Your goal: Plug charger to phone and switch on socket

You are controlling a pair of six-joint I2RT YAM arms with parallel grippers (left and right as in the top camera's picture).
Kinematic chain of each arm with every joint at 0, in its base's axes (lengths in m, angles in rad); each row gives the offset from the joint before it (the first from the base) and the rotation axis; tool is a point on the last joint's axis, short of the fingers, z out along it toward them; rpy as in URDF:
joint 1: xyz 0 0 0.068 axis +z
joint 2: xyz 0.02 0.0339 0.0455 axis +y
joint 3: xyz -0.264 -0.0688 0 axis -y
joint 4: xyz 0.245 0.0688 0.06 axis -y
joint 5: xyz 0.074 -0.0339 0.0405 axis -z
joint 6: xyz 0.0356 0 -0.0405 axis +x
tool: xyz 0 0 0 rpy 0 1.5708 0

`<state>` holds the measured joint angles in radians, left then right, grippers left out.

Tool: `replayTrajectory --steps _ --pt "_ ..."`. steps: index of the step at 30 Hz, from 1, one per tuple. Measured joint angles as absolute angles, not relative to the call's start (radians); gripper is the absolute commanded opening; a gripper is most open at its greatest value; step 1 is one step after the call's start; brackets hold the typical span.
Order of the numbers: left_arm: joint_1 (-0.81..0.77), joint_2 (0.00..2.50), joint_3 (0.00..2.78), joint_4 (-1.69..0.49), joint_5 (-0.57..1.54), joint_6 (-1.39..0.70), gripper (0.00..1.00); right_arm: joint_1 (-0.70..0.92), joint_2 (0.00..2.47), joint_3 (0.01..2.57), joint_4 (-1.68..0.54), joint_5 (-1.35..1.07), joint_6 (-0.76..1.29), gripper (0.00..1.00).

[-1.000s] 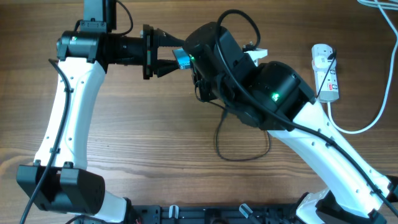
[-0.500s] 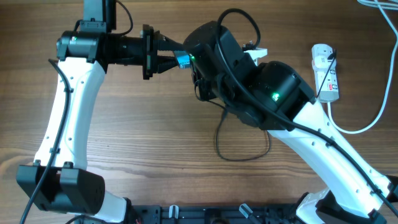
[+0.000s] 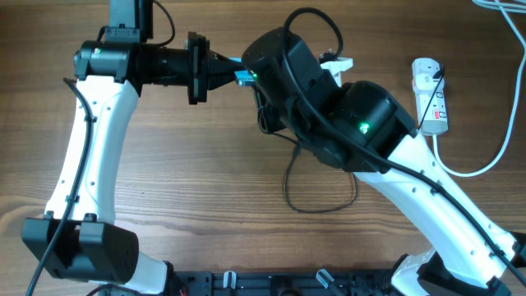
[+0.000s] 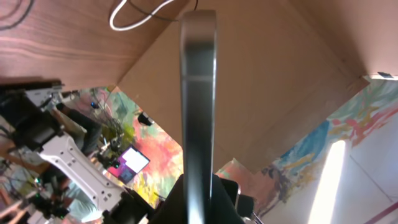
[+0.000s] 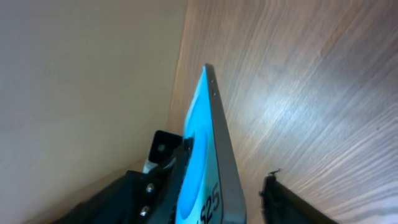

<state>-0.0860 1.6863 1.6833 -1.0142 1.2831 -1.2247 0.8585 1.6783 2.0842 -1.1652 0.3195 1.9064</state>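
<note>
The phone (image 3: pixel 244 77) is held up off the table at the back centre, only a sliver of its blue screen showing from overhead. My left gripper (image 3: pixel 233 76) is shut on it; in the left wrist view the phone (image 4: pixel 198 106) stands edge-on out of the gripper (image 4: pixel 198 202). My right gripper (image 5: pixel 227 199) is open around the phone (image 5: pixel 202 149), its right finger (image 5: pixel 292 202) clear of the phone's edge. The charger (image 3: pixel 320 193), a thin black cable, loops on the table under the right arm. The socket (image 3: pixel 431 94) lies at the far right.
The right arm's black wrist (image 3: pixel 288 74) covers its own gripper from overhead. A white cord (image 3: pixel 493 156) curves from the socket along the right edge. A cardboard wall (image 4: pixel 280 81) stands behind the table.
The left jaws have closed onto the phone. The right jaws, shut on the phone before, have opened and let go of it. Both arms have stayed nearly in place.
</note>
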Motion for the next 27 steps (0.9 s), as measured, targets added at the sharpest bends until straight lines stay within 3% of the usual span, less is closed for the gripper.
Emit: replayTrajectory --steps 2,10,16,21,27 --pt "-0.086 1.686 1.683 -0.993 1.272 -1.225 0.04 0.853 1.678 2.084 -1.166 0.327 1.844 1.0" --pt "-0.083 1.686 1.683 -0.983 1.09 -1.168 0.04 0.741 1.616 2.084 -1.281 0.342 1.494 1.0" --pt "-0.082 1.686 1.683 -1.052 0.795 -1.036 0.04 0.627 1.582 2.09 -1.455 0.342 1.109 1.0" --pt "-0.082 1.686 1.683 -1.144 0.464 -0.992 0.04 0.589 1.614 2.055 -1.511 0.341 0.972 1.0" --pt "-0.081 1.686 1.683 -1.233 0.168 -0.931 0.04 0.559 1.664 1.879 -1.419 0.282 0.916 0.99"
